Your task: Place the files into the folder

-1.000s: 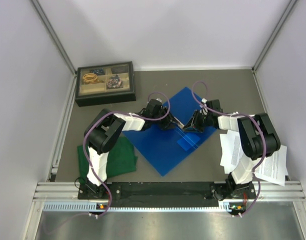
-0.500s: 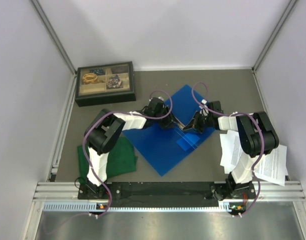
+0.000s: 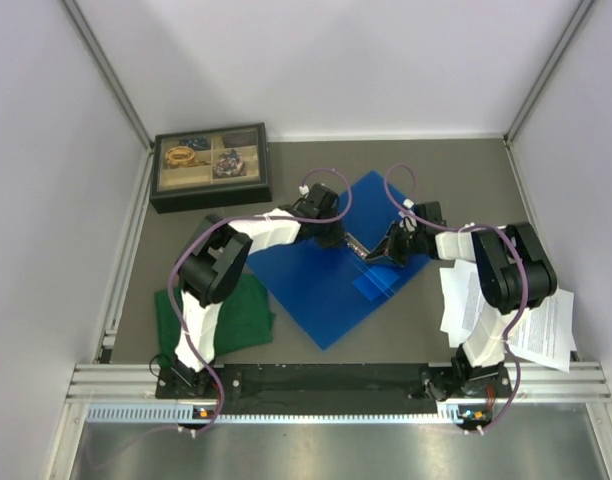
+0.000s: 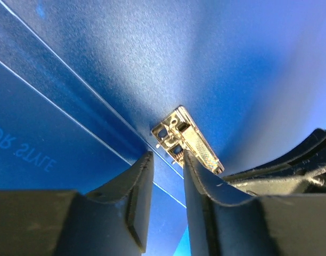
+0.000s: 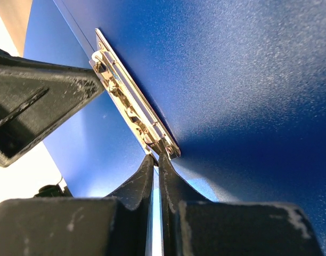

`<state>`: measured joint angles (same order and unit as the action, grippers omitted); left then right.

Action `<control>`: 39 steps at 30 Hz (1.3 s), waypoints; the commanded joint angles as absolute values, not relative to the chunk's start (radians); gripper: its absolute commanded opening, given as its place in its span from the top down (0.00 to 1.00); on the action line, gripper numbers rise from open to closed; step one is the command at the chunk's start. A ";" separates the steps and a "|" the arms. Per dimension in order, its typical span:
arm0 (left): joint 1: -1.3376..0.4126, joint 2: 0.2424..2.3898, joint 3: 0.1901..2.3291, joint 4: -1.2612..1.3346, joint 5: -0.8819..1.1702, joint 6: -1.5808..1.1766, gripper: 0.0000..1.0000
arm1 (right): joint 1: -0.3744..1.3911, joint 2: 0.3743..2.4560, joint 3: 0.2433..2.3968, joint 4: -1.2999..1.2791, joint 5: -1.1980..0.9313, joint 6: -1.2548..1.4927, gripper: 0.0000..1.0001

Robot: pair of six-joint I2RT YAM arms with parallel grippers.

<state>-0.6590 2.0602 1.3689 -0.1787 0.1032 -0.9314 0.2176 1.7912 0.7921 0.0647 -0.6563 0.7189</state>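
Top view: the folder (image 3: 321, 295) lies open and flat at the middle of the table (image 3: 456, 170), one corner pointing toward the arms, its metal clip (image 3: 354, 246) along the spine. The files (image 3: 548, 335) lie outside it, at the right edge of the table beside the right arm's base, as a loose overlapping pile. The left end effector (image 3: 338, 240) and the right end effector (image 3: 372, 255) meet over the clip from opposite sides. Left wrist view: the left end effector (image 4: 167, 158) has its fingers a narrow gap apart with nothing between them, the clip (image 4: 189, 141) just beyond the tips. Right wrist view: the right end effector (image 5: 156, 158) has its fingers pressed together, tips at the near end of the clip (image 5: 130, 101). A green cloth (image 3: 236, 315) lies left of the folder; a compartment box (image 3: 211, 165) stands at the far left.
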 commanded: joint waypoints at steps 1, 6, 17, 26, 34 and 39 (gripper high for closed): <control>-0.658 2.125 1.382 -0.275 0.032 -0.907 0.68 | 0.213 1.789 0.767 0.045 -0.540 0.695 1.00; -0.664 2.152 1.397 -0.281 0.034 -0.948 0.73 | 0.227 1.784 0.779 0.034 -0.522 0.686 1.00; -0.666 2.195 1.457 -0.393 0.029 -0.867 1.00 | 0.267 1.789 0.798 0.003 -0.414 0.658 1.00; -0.667 2.177 1.448 -0.413 0.084 -0.819 1.00 | 0.310 1.801 0.821 -0.208 -0.129 0.650 1.00; -0.667 2.042 1.362 -0.223 0.187 -0.635 0.63 | 0.330 1.873 0.779 -0.173 -0.107 0.683 1.00; -0.670 1.974 1.359 -0.207 0.256 -0.592 0.66 | 0.333 1.862 0.798 -0.179 -0.115 0.684 1.00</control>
<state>-0.6636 2.0518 1.3834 -0.1967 0.1921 -0.6868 0.3210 1.7634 0.8528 -0.0402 -0.4122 0.7380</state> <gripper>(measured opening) 0.361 0.012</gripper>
